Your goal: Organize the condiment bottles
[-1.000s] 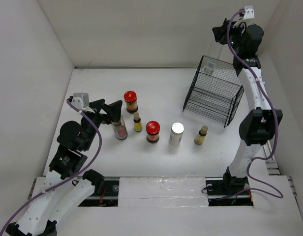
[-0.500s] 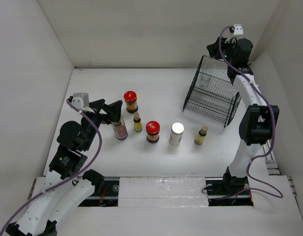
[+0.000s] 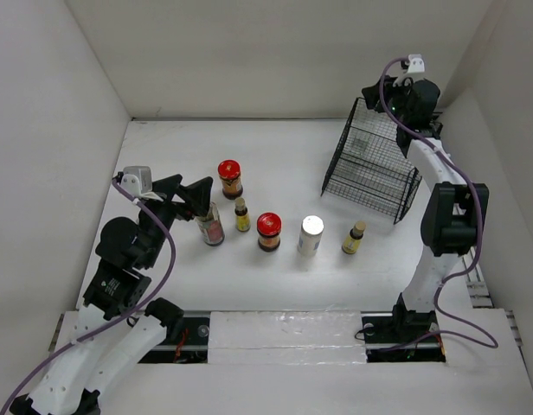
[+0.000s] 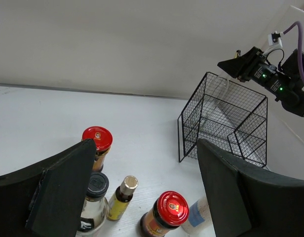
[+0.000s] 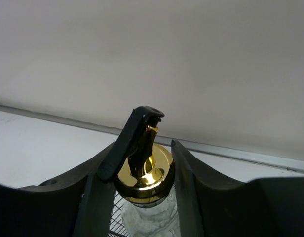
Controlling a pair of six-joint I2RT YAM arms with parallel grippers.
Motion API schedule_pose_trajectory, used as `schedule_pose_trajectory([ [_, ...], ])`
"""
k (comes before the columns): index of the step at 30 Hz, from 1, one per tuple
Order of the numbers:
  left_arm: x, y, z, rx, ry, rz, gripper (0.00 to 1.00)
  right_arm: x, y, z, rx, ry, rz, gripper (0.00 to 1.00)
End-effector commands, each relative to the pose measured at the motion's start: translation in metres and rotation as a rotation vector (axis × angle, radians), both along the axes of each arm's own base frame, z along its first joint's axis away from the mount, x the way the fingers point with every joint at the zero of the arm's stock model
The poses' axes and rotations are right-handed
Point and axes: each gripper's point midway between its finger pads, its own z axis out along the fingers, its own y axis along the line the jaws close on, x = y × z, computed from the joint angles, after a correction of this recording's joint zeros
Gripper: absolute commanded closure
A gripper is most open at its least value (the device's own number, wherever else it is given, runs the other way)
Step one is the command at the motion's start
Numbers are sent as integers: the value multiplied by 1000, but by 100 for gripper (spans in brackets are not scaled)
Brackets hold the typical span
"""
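Table (image 3: pixel 275 285): white; I see six loose containers standing upright on it, in a rough row ahead of the arm bases.
Shaker (image 3: pixel 311 232): silver cap, mid-row, with a small yellow bottle (image 3: pixel 354 237) to its right, apart from it.
Red-lidded jar (image 3: pixel 268 226): just left of the shaker, not touching it.
Second yellow bottle (image 3: pixel 241 213): brown cap, between that jar and the clear jar (image 3: pixel 211 226).
Clear jar: reddish label, dark cap; it stands far below my left gripper (image 4: pixel 146 143).
Left gripper: released, jaws spread wide, grasping nothing; it hovers high over the left end of the row.
Far red-lidded jar (image 3: pixel 229 173): behind the row, on its own.
Basket (image 3: pixel 375 169): black wire, tilted, far right.
Right gripper (image 5: pixel 142 148): letting go of the gold spout of the tall clear bottle (image 5: pixel 144 173), up at the basket's far top rim.
Tall clear bottle: stands upright between the opening jaws, wire mesh just beneath it; I cannot tell how far inside the basket it sits.
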Motion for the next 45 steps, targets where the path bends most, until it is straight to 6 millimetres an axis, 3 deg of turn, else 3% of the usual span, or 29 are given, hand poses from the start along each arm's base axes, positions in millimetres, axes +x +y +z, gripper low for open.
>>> schedule_pose_trajectory([
  [1, -2, 2, 16, -27, -50, 6, 21, -15, -1, 62, 6, -164, -12, 48],
  [2, -2, 4, 16, -29, -49, 16, 21, -16, -4, 70, 8, -173, -26, 37],
  [4, -4, 5, 18, -33, -57, 17, 21, -18, -5, 79, 9, -176, -35, 29],
  [5, -4, 5, 18, -33, -57, 17, 21, -25, -5, 100, 8, -210, -35, 23],
  [9, -3, 9, 18, -36, -56, 36, 21, -40, -9, 135, 12, -255, -63, 13],
  [10, -3, 9, 18, -36, -56, 36, 21, -50, -10, 152, 2, -285, -65, 13],
  [12, -3, 8, 18, -45, -53, 35, 21, -60, -6, 166, -3, -308, -68, 13],
  [13, -3, 8, 18, -45, -53, 35, 21, -69, -8, 170, -9, -311, -80, 13],
  [15, -2, 10, 18, -46, -52, 44, 21, -78, 7, 172, -27, -317, -82, 13],
  [16, -2, 9, 18, -56, -49, 42, 21, -81, 11, 162, -25, -288, -80, 15],
  [18, -2, 11, 18, -58, -48, 51, 21, -99, 24, 166, -31, -294, -60, 22],
  [19, -1, 13, 18, -59, -47, 63, 21, -107, 38, 163, -27, -289, -32, 34],
  [20, -1, 13, 18, -69, -44, 62, 21, -120, 45, 148, -29, -256, -14, 41],
  [21, 2, 13, 14, -62, -28, 74, 23, -127, 51, 139, -4, -230, -4, 54],
  [22, 3, 15, 14, -72, -25, 83, 23, -137, 70, 130, 7, -210, 38, 69],
  [23, 3, 15, 14, -72, -24, 83, 23, -144, 81, 96, 7, -142, 63, 88],
  [24, 3, 16, 12, -68, -16, 92, 23, -161, 88, 98, 21, -147, 76, 94],
  [25, 4, 18, 11, -70, -16, 103, 23, -171, 98, 87, 28, -125, 97, 98],
  [26, 7, 20, 9, -76, -3, 123, 23, -184, 119, 59, 21, -72, 135, 99],
  [27, 8, 22, 6, -82, 9, 139, 23, -198, 125, 55, 19, -57, 149, 99],
  [28, 11, 24, 2, -84, 29, 156, 23, -206, 133, 46, 15, -36, 163, 98],
  [30, 12, 26, 2, -110, 36, 173, 23, -229, 152, 24, 10, 20, 205, 85],
  [32, 13, 32, 2, -114, 37, 205, 23, -247, 163, 2, -21, 99, 240, 66],
  [33, 13, 31, 2, -126, 39, 204, 21, -262, 177, -8, -50, 121, 290, 48],
  [36, 13, 33, -1, -119, 51, 214, 20, -300, 204, -33, -162, 203, 428, 24],
  [40, 15, 34, 0, -118, 53, 223, 19, -339, 231, -68, -293, 330, 570, 10],
  [43, 18, 32, -2, -113, 61, 223, 19, -354, 250, -79, -343, 349, 645, 6],
  [45, 18, 32, -2, -113, 61, 223, 19, -352, 255, -90, -375, 379, 648, 6],
])
